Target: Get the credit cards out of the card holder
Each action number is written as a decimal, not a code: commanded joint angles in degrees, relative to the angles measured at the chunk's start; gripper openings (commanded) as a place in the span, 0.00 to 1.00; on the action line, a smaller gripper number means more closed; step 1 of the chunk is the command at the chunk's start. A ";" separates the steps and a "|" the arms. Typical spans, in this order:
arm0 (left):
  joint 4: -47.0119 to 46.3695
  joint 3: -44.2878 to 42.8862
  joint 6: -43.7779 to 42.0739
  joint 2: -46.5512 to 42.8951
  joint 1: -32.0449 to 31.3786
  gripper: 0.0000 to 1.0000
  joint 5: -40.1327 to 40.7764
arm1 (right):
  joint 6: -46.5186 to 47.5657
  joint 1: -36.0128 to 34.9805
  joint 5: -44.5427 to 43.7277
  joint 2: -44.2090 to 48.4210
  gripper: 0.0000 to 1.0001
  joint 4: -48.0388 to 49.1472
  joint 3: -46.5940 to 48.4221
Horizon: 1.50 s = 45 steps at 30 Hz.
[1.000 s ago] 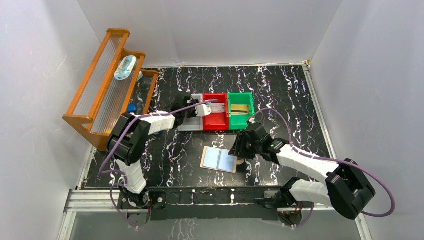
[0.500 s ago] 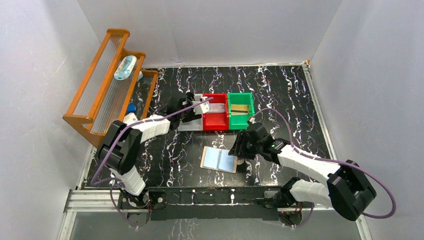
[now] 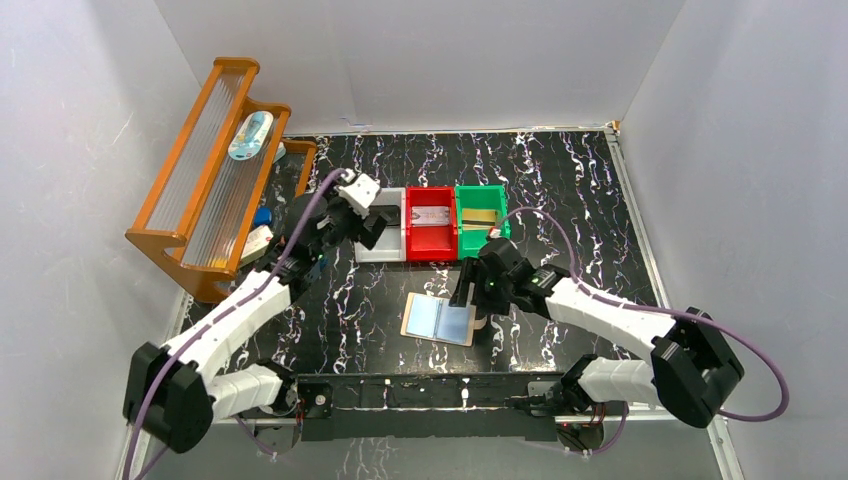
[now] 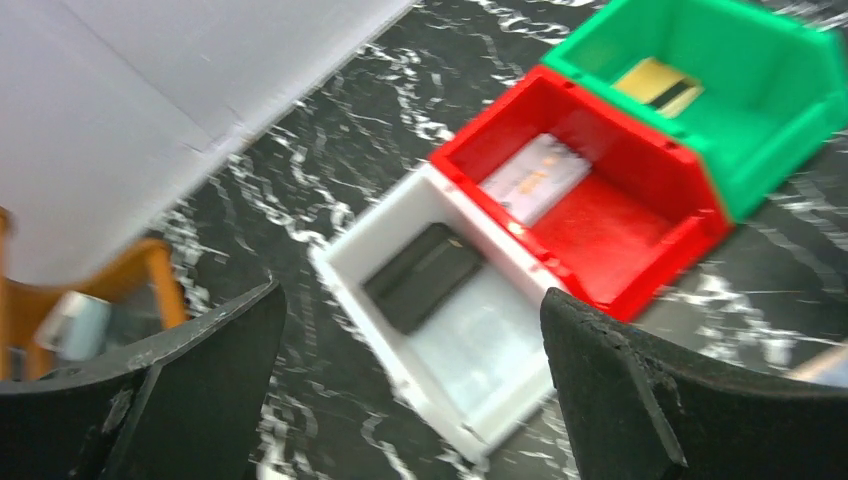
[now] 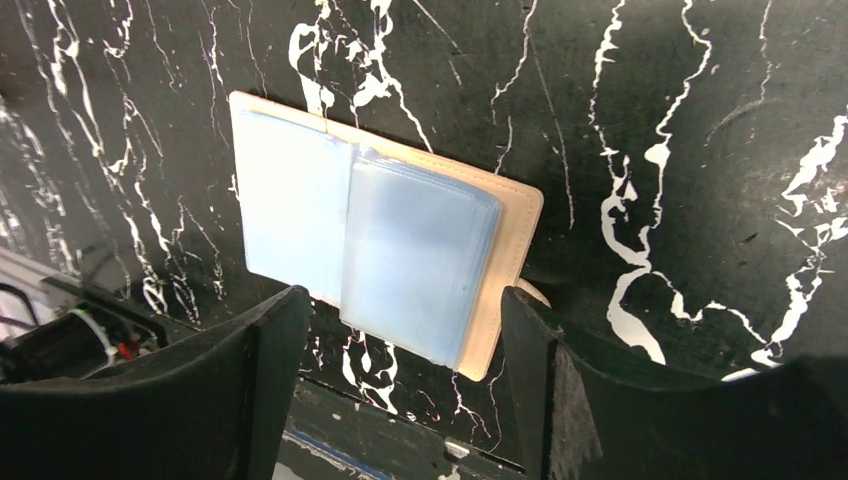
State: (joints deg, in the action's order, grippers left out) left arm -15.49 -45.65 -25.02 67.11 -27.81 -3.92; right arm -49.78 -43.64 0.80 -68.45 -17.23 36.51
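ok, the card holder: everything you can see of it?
The card holder is a tan, leather-like bifold lying open and flat on the black marbled table. Pale blue glossy pockets face up; one half's form a slightly raised stack. A small strap tab pokes out at that side. Whether cards are inside cannot be told. The right end effector hovers over it, open, not gripping.

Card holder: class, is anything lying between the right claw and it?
Nothing visible. The right claw hangs open over the card holder, which lies spread flat on the table. The wrist view shows only its pale blue pockets between the fingers.
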 commanded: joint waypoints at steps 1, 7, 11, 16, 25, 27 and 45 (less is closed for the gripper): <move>7.93 3.49 24.56 -6.63 0.30 0.98 -5.44 | -1.71 -5.35 -9.45 -2.49 0.79 -6.16 6.09; 12.38 9.36 39.66 -13.73 0.30 0.98 -5.97 | -8.23 -14.25 -21.91 -9.38 0.80 -13.73 12.60; 11.82 13.46 44.57 -18.93 0.30 0.98 -4.59 | -13.24 -17.18 -27.06 -12.69 0.79 -18.32 15.40; 13.23 15.94 45.91 -22.54 0.30 0.98 -3.43 | -15.30 -19.62 -27.97 -15.43 0.79 -18.85 17.07; 13.20 17.34 49.44 -20.93 0.31 0.98 -7.50 | -15.88 -20.30 -26.90 -19.24 0.83 -18.39 18.66; 13.33 17.23 49.90 -20.11 0.26 0.98 -8.03 | -15.58 -20.26 -26.31 -20.04 0.85 -17.63 18.56; 13.05 16.03 51.19 -10.94 -0.91 0.80 -24.19 | -15.39 -20.70 -29.32 -25.61 0.53 -19.57 17.33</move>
State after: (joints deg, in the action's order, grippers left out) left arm -2.50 -28.45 25.15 55.75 -27.97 -24.23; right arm -64.53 -63.94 -26.57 -92.62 -36.97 54.22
